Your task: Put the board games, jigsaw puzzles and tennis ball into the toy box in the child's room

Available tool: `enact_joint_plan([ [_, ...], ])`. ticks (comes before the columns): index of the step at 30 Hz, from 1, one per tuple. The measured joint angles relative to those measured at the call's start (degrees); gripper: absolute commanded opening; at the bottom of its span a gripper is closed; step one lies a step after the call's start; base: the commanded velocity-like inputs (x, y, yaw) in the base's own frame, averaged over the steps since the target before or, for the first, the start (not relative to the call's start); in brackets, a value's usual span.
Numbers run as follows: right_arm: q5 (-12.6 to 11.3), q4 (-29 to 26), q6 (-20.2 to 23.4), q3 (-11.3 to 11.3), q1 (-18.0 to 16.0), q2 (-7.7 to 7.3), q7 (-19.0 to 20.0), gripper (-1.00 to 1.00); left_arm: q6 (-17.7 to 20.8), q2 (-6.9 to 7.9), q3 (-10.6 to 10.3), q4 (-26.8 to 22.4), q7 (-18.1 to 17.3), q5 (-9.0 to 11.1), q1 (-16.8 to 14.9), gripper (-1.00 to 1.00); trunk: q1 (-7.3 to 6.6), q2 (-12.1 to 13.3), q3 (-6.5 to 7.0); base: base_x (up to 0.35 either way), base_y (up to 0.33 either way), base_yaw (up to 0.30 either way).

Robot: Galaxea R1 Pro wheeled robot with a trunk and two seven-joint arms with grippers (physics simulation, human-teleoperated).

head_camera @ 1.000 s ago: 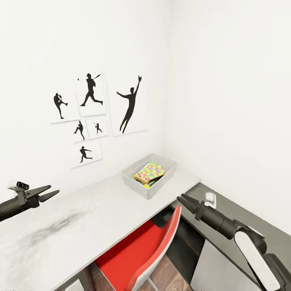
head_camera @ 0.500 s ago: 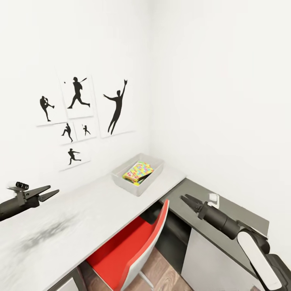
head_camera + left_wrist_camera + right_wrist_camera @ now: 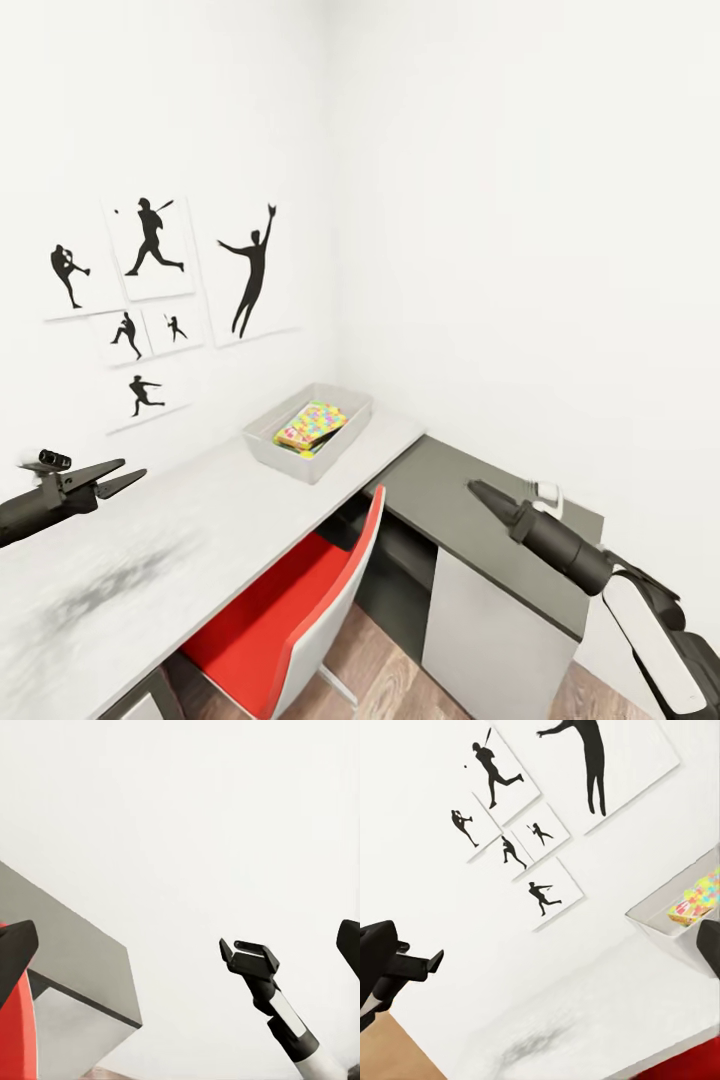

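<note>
A: Head view first — where is the toy box (image 3: 308, 432)?
B: On the white worktop (image 3: 200, 540), at its far end by the room's corner. A colourful boxed toy (image 3: 311, 425) lies inside it; I cannot tell whether it is a puzzle or a board game.
A: And around it?
B: Baseball silhouette pictures (image 3: 160, 290) hang on the wall behind. A red chair (image 3: 290, 620) is pushed under the worktop, and a dark grey cabinet (image 3: 480, 560) adjoins the worktop's end.
A: The arms?
B: The left gripper (image 3: 120, 478) hovers over the near part of the worktop, well apart from the box, fingers wide open, holding nothing. The right gripper (image 3: 483, 492) hangs above the dark cabinet; its fingers are wide apart. In the right wrist view the box (image 3: 679, 922) shows at the worktop's edge.
</note>
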Motion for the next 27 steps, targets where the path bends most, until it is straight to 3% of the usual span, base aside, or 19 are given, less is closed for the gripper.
enact_joint_plan([
  [27,0.02,1.61,0.14,-1.82,0.00,0.08,0.39,1.00,-0.06,0.00,0.04,0.00,-0.05,0.02,0.00,1.00,0.00,0.00,1.57,-0.029,-0.001,-0.185],
])
